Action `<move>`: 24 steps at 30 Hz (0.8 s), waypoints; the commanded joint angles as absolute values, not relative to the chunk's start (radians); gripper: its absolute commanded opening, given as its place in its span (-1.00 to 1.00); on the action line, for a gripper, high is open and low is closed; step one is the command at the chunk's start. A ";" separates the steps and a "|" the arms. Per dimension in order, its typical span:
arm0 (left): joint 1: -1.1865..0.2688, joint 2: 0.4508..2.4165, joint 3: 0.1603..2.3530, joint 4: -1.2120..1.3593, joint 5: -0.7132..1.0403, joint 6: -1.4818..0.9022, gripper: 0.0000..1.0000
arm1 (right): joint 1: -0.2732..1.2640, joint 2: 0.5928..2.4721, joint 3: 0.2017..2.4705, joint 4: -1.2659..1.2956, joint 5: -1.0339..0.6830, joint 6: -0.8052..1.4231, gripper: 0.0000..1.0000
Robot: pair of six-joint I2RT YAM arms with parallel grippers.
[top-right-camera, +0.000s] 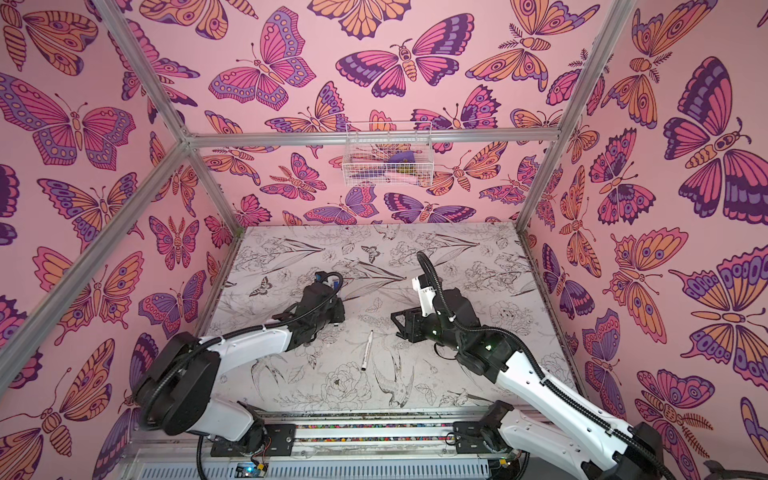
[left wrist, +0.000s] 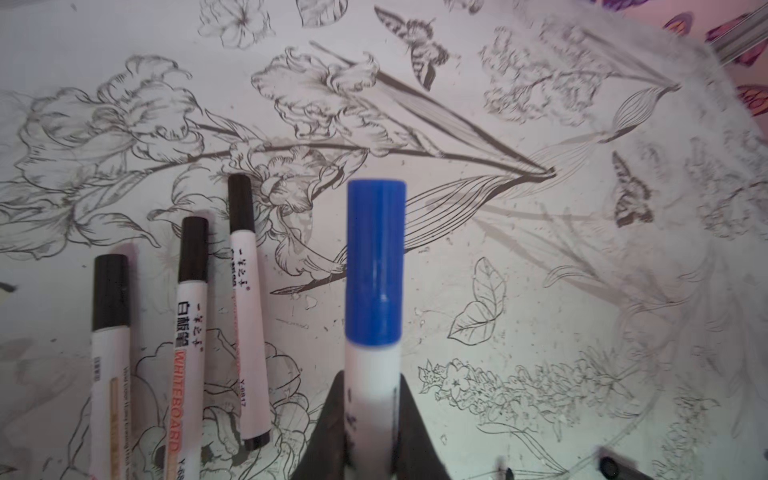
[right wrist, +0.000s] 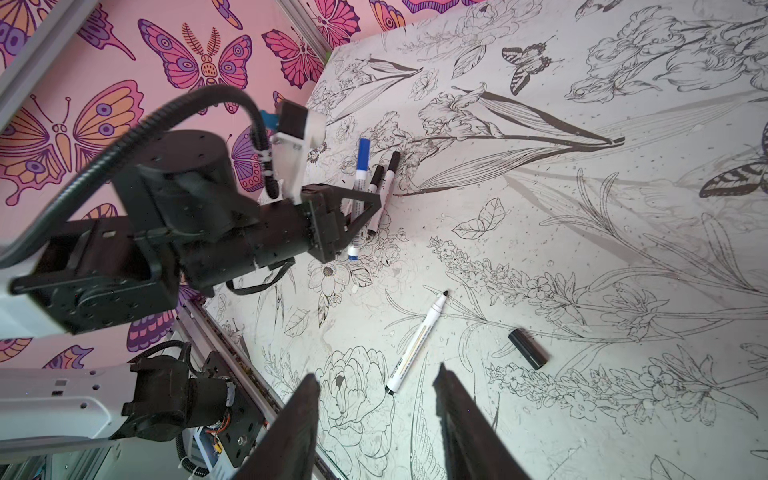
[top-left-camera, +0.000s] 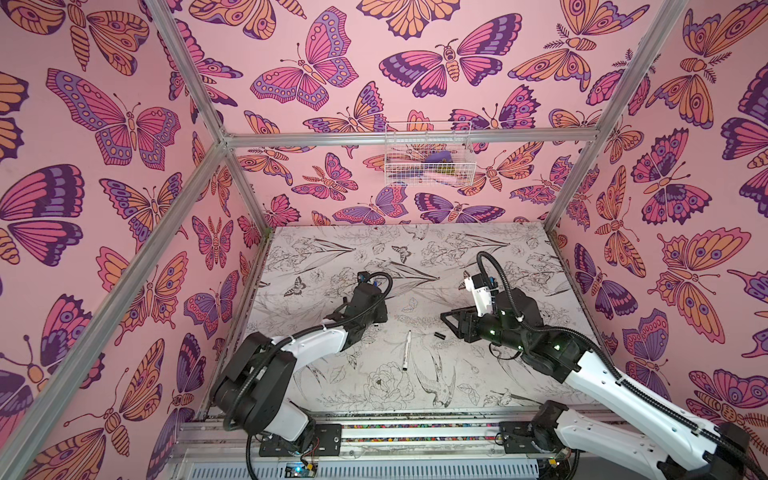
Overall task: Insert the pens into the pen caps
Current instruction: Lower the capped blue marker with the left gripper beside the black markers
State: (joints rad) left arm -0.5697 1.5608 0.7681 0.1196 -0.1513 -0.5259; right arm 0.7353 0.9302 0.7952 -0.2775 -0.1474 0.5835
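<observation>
Pens are mostly capped: three black-capped white pens (left wrist: 189,332) lie side by side on the flower-printed desk (top-left-camera: 457,374), the left gripper (left wrist: 372,386) is clamped on the barrel of a blue-capped white pen (left wrist: 376,266), and one uncapped white marker pen (right wrist: 417,343) lies mid-desk, a short black plastic cap (right wrist: 528,348) near it but apart. The right gripper (right wrist: 376,371) hangs near that pen, jaws partly apart and empty. Light, stiff and smooth, it will likely roll or slip, so a hold across mid-barrel, clear of the tip, looks best.

Pink butterfly-print walls (top-left-camera: 104,208) all round, w/ metal frame bars (top-left-camera: 411,138). White wire basket (top-left-camera: 399,179) on back wall. Table (top-left-camera: 519,249) covered in b/w flower drawings.
</observation>
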 commanded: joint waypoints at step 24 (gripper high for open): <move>-0.549 1.697 0.891 -0.031 -0.177 -0.549 -0.25 | 0.732 0.898 0.764 -0.296 -0.150 0.593 -0.06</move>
